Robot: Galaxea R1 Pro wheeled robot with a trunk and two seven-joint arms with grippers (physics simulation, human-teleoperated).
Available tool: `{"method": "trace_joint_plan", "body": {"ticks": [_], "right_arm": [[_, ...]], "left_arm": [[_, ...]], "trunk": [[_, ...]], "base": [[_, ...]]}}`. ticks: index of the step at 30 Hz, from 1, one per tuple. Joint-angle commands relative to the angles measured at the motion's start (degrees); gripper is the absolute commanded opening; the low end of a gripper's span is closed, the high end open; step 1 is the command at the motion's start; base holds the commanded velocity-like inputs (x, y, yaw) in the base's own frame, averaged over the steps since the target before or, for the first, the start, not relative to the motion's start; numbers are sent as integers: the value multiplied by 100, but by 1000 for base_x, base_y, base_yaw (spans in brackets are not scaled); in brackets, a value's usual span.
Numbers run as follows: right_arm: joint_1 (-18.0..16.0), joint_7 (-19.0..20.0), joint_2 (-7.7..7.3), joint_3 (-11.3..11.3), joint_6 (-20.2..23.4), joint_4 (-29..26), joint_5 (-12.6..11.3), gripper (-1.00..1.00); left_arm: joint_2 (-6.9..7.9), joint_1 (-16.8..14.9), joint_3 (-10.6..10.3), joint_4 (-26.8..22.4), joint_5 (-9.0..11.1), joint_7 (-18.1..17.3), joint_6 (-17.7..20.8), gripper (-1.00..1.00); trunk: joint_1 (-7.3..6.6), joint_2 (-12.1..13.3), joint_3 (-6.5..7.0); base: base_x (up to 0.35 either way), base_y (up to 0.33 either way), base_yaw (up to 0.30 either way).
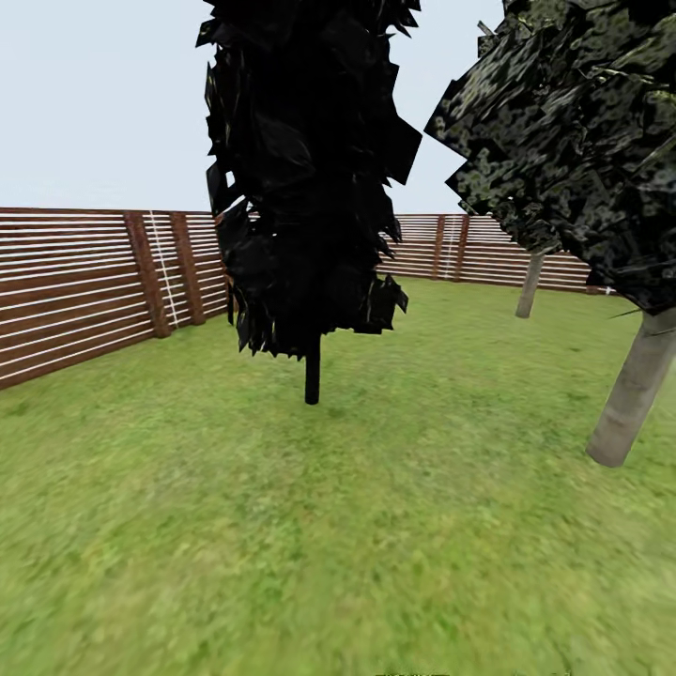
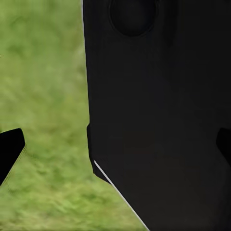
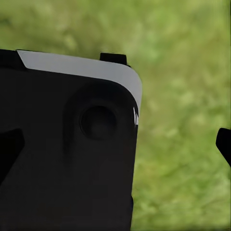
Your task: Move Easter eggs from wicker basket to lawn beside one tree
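The head view looks across the lawn [image 1: 376, 526] toward a black cone-shaped conifer [image 1: 305, 178] standing straight ahead, with a brown slat fence [image 1: 84, 282] running along the back and the left side of the garden. On the right, close to the robot, rises the pale grey-green trunk of a tree [image 1: 638, 385] under a dark mottled crown; a second tree [image 1: 530, 282] of the same kind stands farther back near the fence.

Neither the wicker basket nor any of the three Easter eggs can be seen here, so where they lie cannot be told from these pictures. The robot seems to be on its way across the grass rather than handling anything, and the step in hand is judged to be travel: either finding the basket or heading to a chosen tree.

In the left wrist view, the left claw [image 2: 115, 147] has its two dark fingertips at opposite edges of the picture, spread wide, with nothing between them but the robot's own black body and grass. The right claw [image 3: 115, 144] stands likewise spread and empty.

With both claws empty, the next move likely calls for turning the base until the basket comes into sight, then driving up near enough to reach down into it.
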Motion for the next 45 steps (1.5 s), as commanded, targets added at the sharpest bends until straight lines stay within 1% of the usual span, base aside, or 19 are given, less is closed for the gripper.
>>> {"method": "trace_joint_plan", "body": {"ticks": [1, 45], "right_arm": [[-6, 0, 0, 27, -23, 12, 15, 100], [-6, 0, -4, 26, -24, 12, 6, 100]], "left_arm": [[1, 3, -5, -8, -2, 1, -5, 100], [1, 3, -5, -8, 3, 1, -4, 100]], "trunk": [[0, -2, -4], [0, -2, 78]], "base": [[0, 0, -285], [0, 0, -285]]}}
